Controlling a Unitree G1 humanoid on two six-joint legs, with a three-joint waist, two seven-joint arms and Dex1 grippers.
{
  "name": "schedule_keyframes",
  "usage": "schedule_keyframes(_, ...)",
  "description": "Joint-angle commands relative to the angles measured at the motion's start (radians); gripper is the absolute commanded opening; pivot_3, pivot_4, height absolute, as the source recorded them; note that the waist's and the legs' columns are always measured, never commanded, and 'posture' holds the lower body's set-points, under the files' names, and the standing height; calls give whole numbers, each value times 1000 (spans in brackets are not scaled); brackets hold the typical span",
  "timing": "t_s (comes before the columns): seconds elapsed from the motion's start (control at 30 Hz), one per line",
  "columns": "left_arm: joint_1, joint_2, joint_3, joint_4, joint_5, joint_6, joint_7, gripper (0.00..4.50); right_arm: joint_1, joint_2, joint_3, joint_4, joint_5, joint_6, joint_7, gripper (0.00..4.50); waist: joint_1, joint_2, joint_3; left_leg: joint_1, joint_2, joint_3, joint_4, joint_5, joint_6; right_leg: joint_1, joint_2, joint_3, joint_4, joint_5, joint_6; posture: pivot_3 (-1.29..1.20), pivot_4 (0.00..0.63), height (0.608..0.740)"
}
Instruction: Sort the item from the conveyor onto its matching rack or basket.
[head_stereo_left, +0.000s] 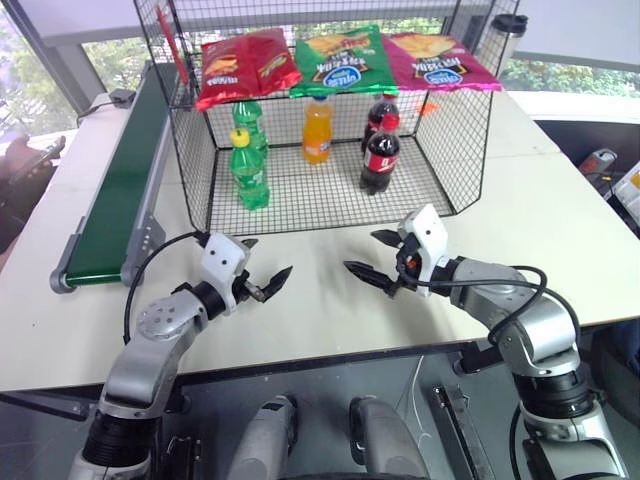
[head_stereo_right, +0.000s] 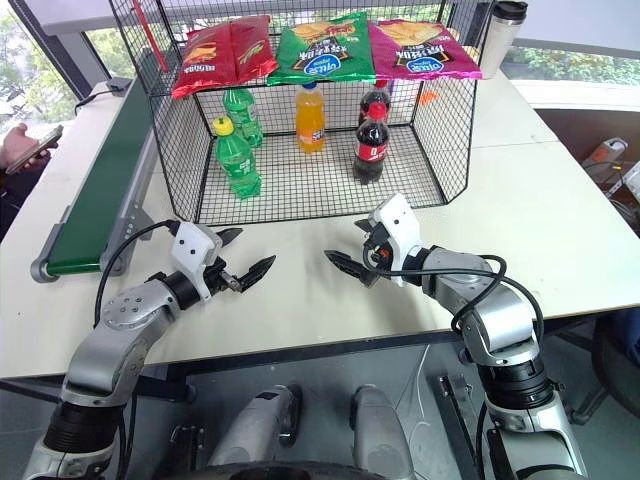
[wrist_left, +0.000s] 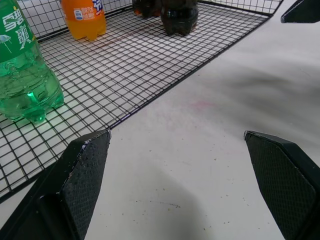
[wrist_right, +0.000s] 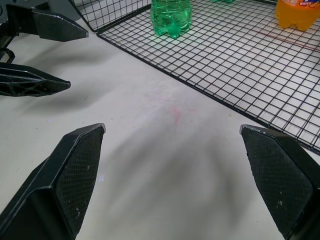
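Plainly, the coming move turns on the conveyor (head_stereo_left: 120, 190), which runs along the left side of the basket (head_stereo_left: 452, 130) with its long axis pointing away from the robot. The stretch of green belt beside the basket carries nothing, and whether the blue-capped orange soda bottle is still to come cannot be told from these views. The orange bottle (head_stereo_left: 317, 130) standing inside the basket has a blue cap, so it could be the item. The left gripper (head_stereo_left: 268, 258) hovers over the table (head_stereo_left: 320, 310) just in front of the basket's open side, towards its left corner, with jaws spread wide and nothing between them. The right gripper (head_stereo_left: 362, 250) hovers in front of the basket's right half, likewise spread and empty, its tips pointing towards the left gripper. Of the two, the left arm is nearer the belt, so a bottle arriving there would probably fall to it, reached sideways and away from the basket's front.
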Motion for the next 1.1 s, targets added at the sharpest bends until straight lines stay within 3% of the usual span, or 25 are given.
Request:
schedule_keyframes(0.03,-6,5,9,-36,-9,-24,-10,4500,-3,-1,-10,-47,18,-5,-2,4486,0,0,0,0,0,0,0,0,0,0,0,0,0,0,0,0,150,739)
schedule_keyframes(1.1,-15,7,-3,-37,13,-11,11,4500,3,9,-6,-40,6,-48,-13,4486,0,0,0,0,0,0,0,0,0,0,0,0,0,0,0,0,150,739)
